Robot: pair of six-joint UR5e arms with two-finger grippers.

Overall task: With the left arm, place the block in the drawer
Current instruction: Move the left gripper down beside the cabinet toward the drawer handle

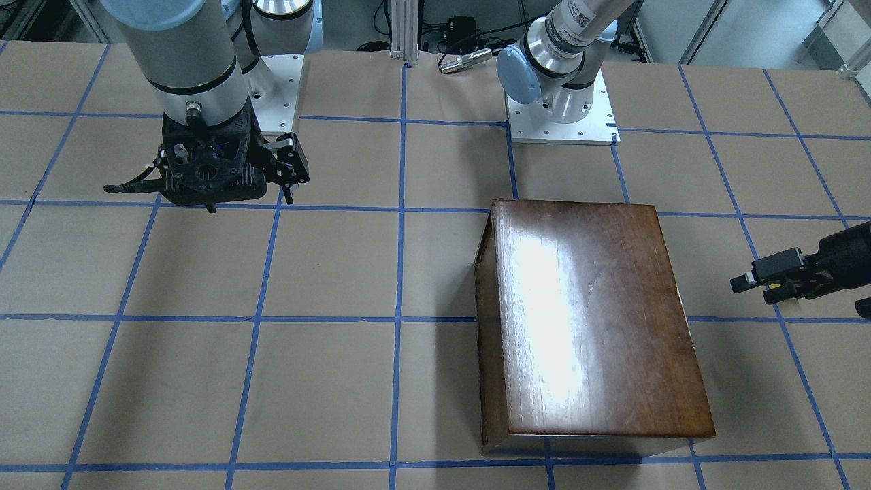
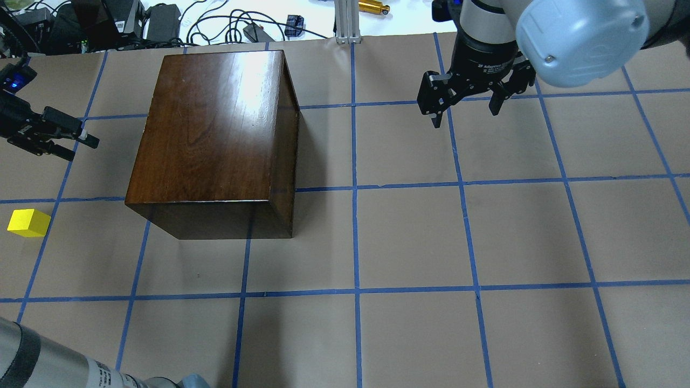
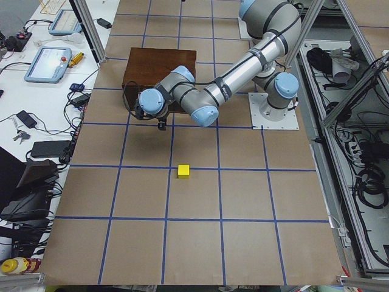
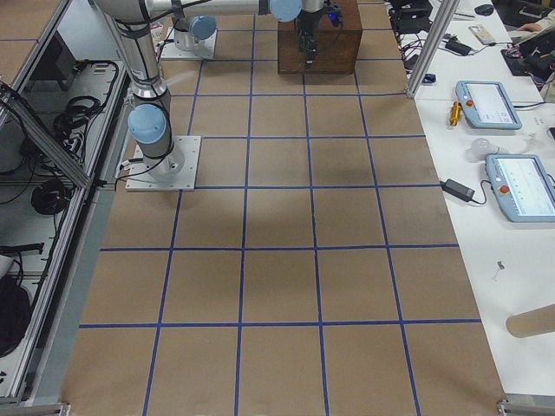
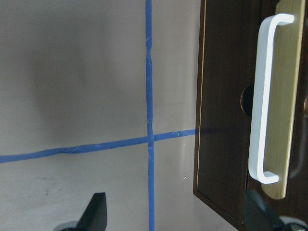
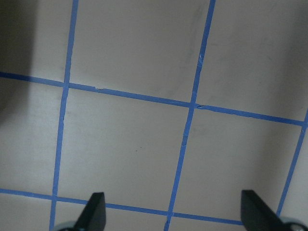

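The yellow block (image 2: pixel 28 222) lies on the table to the left of the dark brown box (image 2: pixel 215 134), nearer the robot; it also shows in the exterior left view (image 3: pixel 183 171). The drawer is shut: the left wrist view shows its dark front panel (image 5: pixel 226 120) with a white handle (image 5: pixel 267 96). Its pale tray is hidden inside the box. My left gripper (image 2: pixel 81 150) is open and empty, level with the box's left side, apart from it and from the block. My right gripper (image 2: pixel 466 108) is open and empty above the table to the right of the box.
The box (image 1: pixel 585 320) stands on brown paper with a blue tape grid. Cables and power bricks (image 2: pixel 161 21) lie beyond the table's far edge. Two arm bases (image 1: pixel 561 116) are bolted at the robot's side of the table.
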